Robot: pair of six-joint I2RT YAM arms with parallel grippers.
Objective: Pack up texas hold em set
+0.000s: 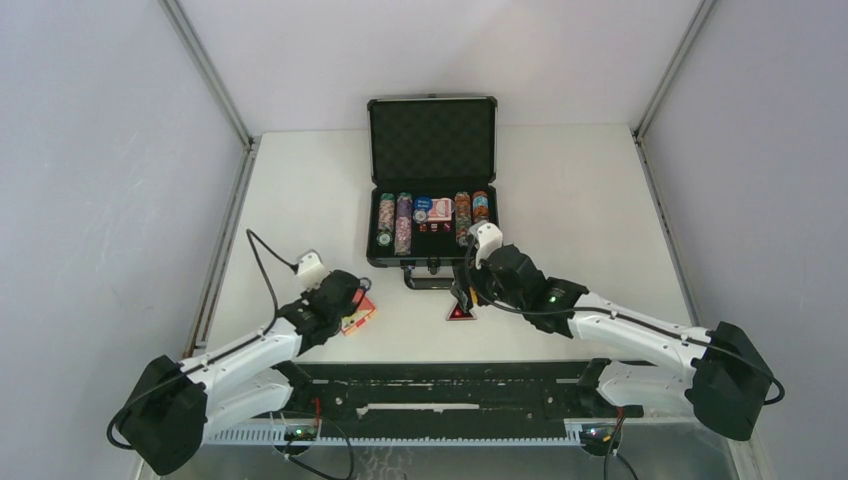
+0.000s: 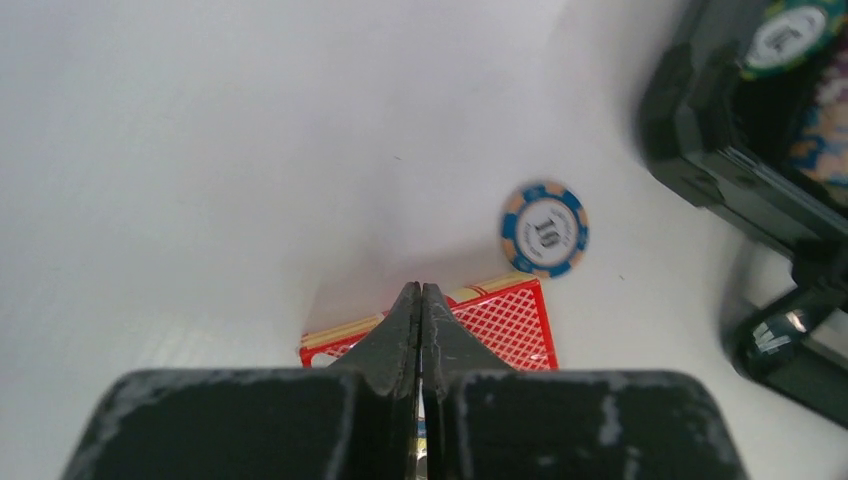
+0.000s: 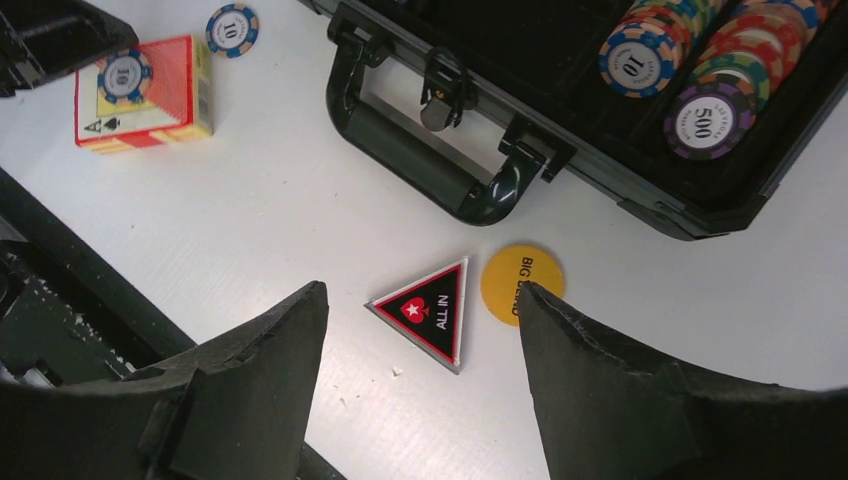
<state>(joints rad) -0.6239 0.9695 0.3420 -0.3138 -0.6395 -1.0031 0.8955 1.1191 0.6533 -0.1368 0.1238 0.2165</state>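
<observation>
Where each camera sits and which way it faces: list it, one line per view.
Top external: above and behind the bases, looking down the table at the open case; left arm and right arm show.
Left wrist: on the left gripper, shut, looking down at the red card box and blue 10 chip.
Right wrist: on the right gripper, open, over the ALL IN marker and yellow button.
Shared: both wrist views show the card box and that chip.

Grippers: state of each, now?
Left gripper: shut, over the red card box; grip unclear.
Right gripper: open, empty, above the ALL IN button.
</observation>
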